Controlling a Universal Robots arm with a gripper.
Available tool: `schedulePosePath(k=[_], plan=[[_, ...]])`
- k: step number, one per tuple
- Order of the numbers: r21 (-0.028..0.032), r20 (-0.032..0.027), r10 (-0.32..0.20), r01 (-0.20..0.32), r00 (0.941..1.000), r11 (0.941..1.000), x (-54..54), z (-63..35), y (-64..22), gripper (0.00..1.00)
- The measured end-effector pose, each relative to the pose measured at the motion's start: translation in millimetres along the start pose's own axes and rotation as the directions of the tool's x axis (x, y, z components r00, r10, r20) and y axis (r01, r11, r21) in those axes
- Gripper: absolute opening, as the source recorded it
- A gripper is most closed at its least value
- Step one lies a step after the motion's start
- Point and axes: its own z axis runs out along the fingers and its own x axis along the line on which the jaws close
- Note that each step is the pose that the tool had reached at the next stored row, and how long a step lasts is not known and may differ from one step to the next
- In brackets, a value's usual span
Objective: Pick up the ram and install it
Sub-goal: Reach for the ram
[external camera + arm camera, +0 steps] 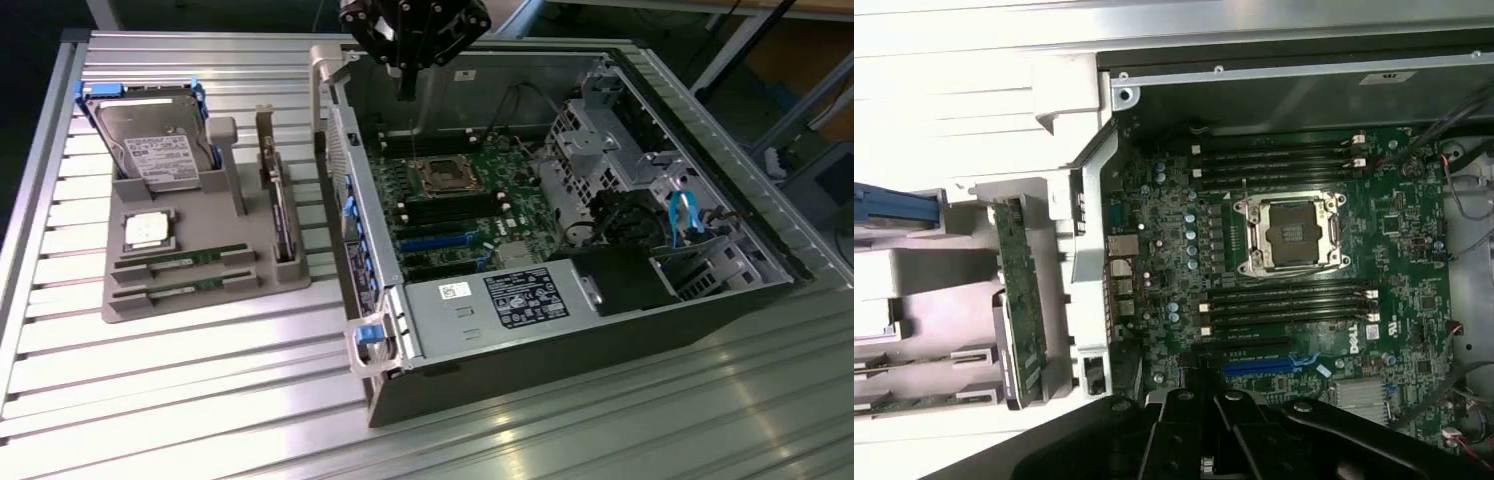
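Pick-up not begun: claw, pressed together and apparently empty, hangs over the case; ram lies in the tray beside the case; grasping demands spread jaws.

Wrist view. The closed gripper hung above the motherboard inside the open computer case. A blue slot lay just beside it. Farther off, the processor socket sat between banks of memory slots. Well apart, a grey tray held an expansion card and ram sticks.
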Motion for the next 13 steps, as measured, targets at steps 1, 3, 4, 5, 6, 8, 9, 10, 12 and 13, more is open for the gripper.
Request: schedulePosePath(k=[1, 3, 4, 5, 6, 8, 9, 10, 12, 13], plan=[[0.0000, 0.0000, 0.000, 0.000, 1.0000, 1.0000, 2.7, -0.1, -0.2, 0.10], [-0.0001, 0.0000, 0.000, 0.000, 1.0000, 1.0000, 11.7, -0.3, -0.9, 0.10], [0.0000, 0.0000, 0.000, 0.000, 1.0000, 1.0000, 15.0, -0.4, -1.1, 0.10], [0.0000, 0.0000, 0.000, 0.000, 1.0000, 1.0000, 16.9, -0.5, -1.3, 0.10], [0.0000, 0.0000, 0.000, 0.000, 1.0000, 1.0000, 20.5, -0.5, -1.5, 0.10], [0.0000, 0.0000, 0.000, 0.000, 1.0000, 1.0000, 25.3, -0.7, -1.9, 0.10], [0.0000, 0.0000, 0.000, 0.000, 1.0000, 1.0000, 27.4, -0.7, -2.1, 0.10], [0.0000, -0.0001, 0.000, 0.000, 1.0000, 1.0000, 29.8, -0.8, -2.2, 0.10], [0.0000, 0.0000, 0.000, 0.000, 1.0000, 1.0000, 35.3, -1.0, -2.7, 0.10], [-0.0001, 0.0000, 0.000, 0.000, 1.0000, 1.0000, 38.8, -1.0, -2.9, 0.10]])
